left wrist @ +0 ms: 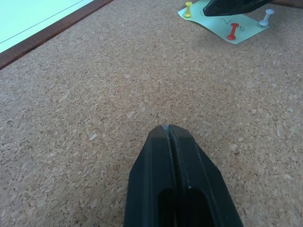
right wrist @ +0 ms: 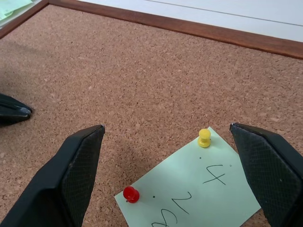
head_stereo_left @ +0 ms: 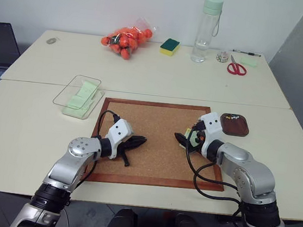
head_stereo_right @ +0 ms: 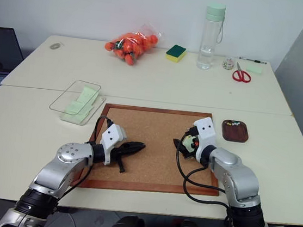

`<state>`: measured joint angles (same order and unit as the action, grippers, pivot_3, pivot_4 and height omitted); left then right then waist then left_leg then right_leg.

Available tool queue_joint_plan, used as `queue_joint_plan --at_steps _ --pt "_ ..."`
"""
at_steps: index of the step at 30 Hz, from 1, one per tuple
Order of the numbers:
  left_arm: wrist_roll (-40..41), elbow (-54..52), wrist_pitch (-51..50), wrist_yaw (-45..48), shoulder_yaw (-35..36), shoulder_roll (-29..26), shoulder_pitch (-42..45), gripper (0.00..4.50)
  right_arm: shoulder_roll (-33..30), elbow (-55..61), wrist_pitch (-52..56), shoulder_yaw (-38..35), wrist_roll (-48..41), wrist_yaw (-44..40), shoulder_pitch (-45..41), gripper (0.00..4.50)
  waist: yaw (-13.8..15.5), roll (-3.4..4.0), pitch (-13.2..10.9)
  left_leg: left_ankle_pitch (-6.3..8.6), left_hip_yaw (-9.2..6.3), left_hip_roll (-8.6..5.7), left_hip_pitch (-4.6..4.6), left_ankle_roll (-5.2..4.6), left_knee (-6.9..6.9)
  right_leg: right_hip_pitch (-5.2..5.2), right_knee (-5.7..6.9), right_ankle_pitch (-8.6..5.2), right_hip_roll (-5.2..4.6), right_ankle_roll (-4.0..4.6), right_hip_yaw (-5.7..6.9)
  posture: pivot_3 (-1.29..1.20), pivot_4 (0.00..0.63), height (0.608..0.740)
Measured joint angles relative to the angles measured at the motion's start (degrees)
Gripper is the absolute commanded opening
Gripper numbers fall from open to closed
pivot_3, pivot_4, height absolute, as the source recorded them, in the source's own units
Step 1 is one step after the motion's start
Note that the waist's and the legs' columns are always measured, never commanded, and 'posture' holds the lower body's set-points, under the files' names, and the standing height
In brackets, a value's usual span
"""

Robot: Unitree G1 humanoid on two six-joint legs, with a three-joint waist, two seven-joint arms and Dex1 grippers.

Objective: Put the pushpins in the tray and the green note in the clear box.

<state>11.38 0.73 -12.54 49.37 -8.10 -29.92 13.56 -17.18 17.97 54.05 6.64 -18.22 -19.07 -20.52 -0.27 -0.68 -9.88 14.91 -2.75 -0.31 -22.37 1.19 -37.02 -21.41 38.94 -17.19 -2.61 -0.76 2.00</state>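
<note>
We see a pale green note (right wrist: 196, 189) with black handwriting on speckled brown cork board (right wrist: 142, 80), red pushpin (right wrist: 130, 194), yellow pushpin (right wrist: 204, 137), white pushpin (left wrist: 266, 17).

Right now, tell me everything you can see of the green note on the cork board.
The green note is a pale green paper slip with dark handwritten marks, lying flat on the cork board. A yellow pushpin, a red pushpin and a white pushpin stand in it. The open right gripper hovers over it.
</note>
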Motion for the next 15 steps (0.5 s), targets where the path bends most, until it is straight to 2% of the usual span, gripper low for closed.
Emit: queue_joint_plan --at_steps 3,4,15 --pt "-0.07 0.05 0.37 -0.01 0.01 0.06 -0.14 0.00 -0.11 -0.97 -0.33 0.30 0.84 -0.01 -0.29 3.20 0.00 0.00 0.00 0.00 0.00 0.00 0.00 0.00 0.00 0.00 0.00 0.00 0.00 0.00 0.00 0.00 0.150 0.740" --pt "-0.07 0.05 0.39 -0.01 0.01 0.06 -0.15 0.00 -0.11 -1.08 -0.42 0.30 1.00 -0.03 -0.35 3.12 -0.01 0.00 0.00 0.00 0.00 0.00 0.00 0.00 0.01 0.00 0.00 0.00 0.00 0.00 0.00 0.00 0.150 0.740" --pt "-0.07 -0.05 0.49 -0.15 0.05 0.28 -0.52 0.00 0.01 -3.83 -3.72 0.40 3.35 -0.05 -1.45 1.08 -0.06 0.00 0.00 0.00 0.00 0.00 0.00 0.00 0.01 -0.01 0.00 0.00 0.00 0.00 0.00 0.00 0.150 0.740"
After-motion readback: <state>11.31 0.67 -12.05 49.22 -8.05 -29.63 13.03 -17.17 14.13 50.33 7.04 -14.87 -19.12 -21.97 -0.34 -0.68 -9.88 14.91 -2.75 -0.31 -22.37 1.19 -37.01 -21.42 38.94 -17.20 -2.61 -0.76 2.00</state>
